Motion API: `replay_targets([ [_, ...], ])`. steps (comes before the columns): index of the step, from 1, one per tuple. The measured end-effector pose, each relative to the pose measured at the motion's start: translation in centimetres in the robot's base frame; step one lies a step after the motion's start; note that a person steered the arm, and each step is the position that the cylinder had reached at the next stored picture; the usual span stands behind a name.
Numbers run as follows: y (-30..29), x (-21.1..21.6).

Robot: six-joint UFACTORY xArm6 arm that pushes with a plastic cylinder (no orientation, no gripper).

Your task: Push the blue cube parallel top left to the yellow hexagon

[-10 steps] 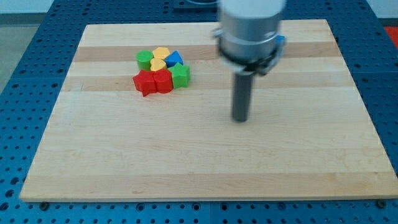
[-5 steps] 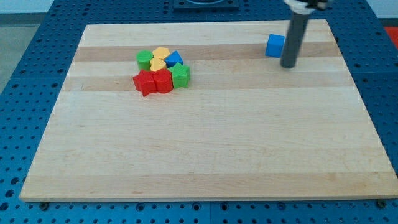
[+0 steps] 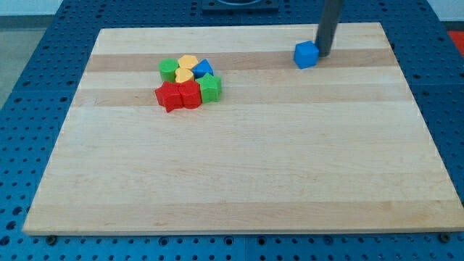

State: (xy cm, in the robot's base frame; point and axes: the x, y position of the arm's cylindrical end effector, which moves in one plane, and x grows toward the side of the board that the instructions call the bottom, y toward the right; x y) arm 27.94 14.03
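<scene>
My tip [image 3: 324, 54] touches the one blue cube [image 3: 306, 54] on its right, gripping nothing; well left cluster seven blocks [image 3: 188, 81].

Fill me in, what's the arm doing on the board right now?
The arm's straight dark rod is working the blue cube near the top right of the wooden board. My tip sits right against the cube's right side. The cluster of blocks lies well off toward the view's left: a yellow hexagon, a second yellow block, a green cylinder, a blue triangular block, a green star-like block and two red blocks. The cube is not yet near the hexagon.
</scene>
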Motion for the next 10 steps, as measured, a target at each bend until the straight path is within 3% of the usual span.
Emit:
replay_targets([
  [2, -7.7, -1.6],
  [3, -3.3, -1.7],
  [4, -1.4, 2.0],
  [5, -1.5, 1.9],
  [8, -10.3, 2.0],
  [10, -9.0, 4.4],
])
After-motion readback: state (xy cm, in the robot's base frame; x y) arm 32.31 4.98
